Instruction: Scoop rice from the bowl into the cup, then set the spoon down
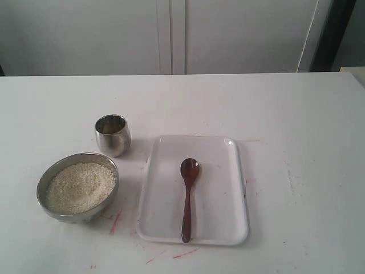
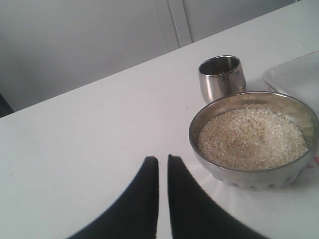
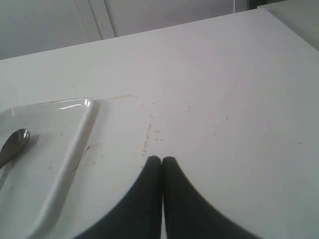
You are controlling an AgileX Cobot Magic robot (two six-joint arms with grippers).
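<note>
The wide steel bowl (image 1: 77, 186) (image 2: 254, 137) sits at the table's front left, filled with cream rice (image 1: 80, 185) (image 2: 250, 137). Just behind it stands the small shiny cup (image 1: 112, 135) (image 2: 222, 77), upright and empty as far as I can see. The dark wooden spoon (image 1: 187, 197) lies on the white tray (image 1: 219, 228), handle toward the front; only its oval bowl (image 3: 14, 143) shows in the right wrist view. My left gripper (image 2: 163, 160) is open, empty, beside the bowl. My right gripper (image 3: 161, 160) is shut, empty, over bare table beside the tray (image 3: 60, 164). Neither gripper appears in the exterior view.
Faint red marks (image 1: 116, 221) stain the white tabletop near the tray's front edge. White cabinet doors (image 1: 171, 34) stand behind the table's far edge. Bare tabletop (image 1: 308, 171) spreads to the right of the tray.
</note>
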